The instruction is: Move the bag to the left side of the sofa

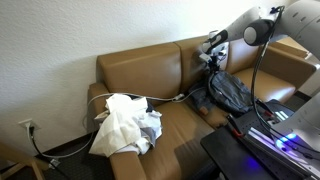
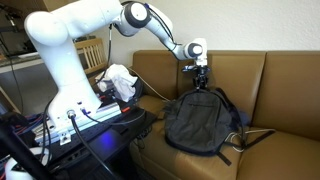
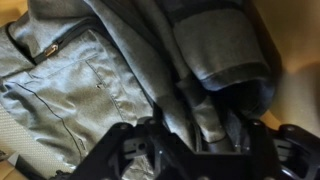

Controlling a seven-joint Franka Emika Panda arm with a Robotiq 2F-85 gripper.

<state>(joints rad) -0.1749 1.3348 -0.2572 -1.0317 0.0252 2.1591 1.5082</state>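
Note:
The bag is a dark grey backpack [image 1: 228, 93] that stands on the brown sofa [image 1: 140, 70], against the backrest. In an exterior view the bag [image 2: 200, 122] slumps on the seat cushion. My gripper [image 1: 212, 62] is at the top of the bag in both exterior views [image 2: 200, 82]. In the wrist view the bag's grey fabric [image 3: 80, 80] fills the frame, and a grey strap at the bag's top runs between my fingers [image 3: 195, 125]. The fingers are closing on that strap.
A pile of white cloths [image 1: 125, 125] lies on the sofa's other end, also seen in an exterior view [image 2: 120, 78]. A cable [image 1: 165, 99] runs across the seat between pile and bag. The robot's black stand with lit electronics [image 2: 90, 125] is in front of the sofa.

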